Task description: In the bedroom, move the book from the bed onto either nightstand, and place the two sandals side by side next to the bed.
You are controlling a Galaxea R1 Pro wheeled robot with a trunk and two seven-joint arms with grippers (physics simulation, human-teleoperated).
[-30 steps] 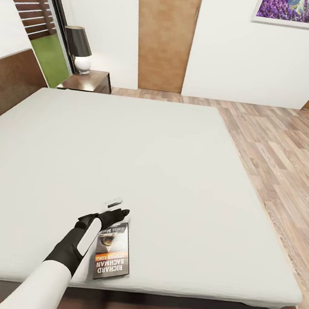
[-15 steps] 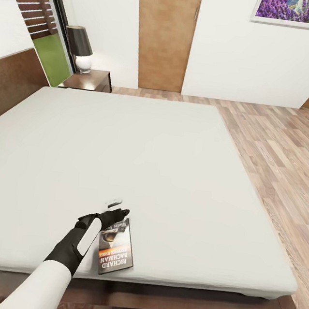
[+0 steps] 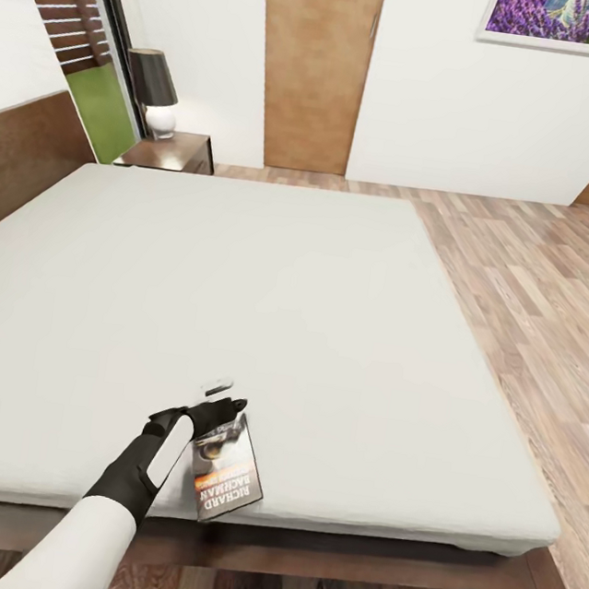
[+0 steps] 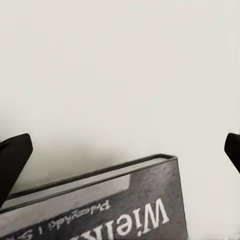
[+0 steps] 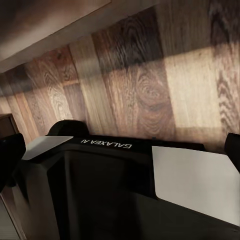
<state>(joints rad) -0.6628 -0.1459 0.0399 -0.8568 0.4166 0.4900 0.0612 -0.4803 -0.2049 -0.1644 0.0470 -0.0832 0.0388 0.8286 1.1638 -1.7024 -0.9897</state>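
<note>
The left pincer reaches out over the near part of the bed, its dark fingers wide open at the top end of the book, which lies on the grey mattress at the near edge with its lower corner poking out past that edge. In the left wrist view the book sits low between two black fingertips with bare mattress beyond. The right pincer looks down past the robot's black base at the plank floor, fingertips set wide apart, while a nightstand with a lamp stands at the bed's far corner.
</note>
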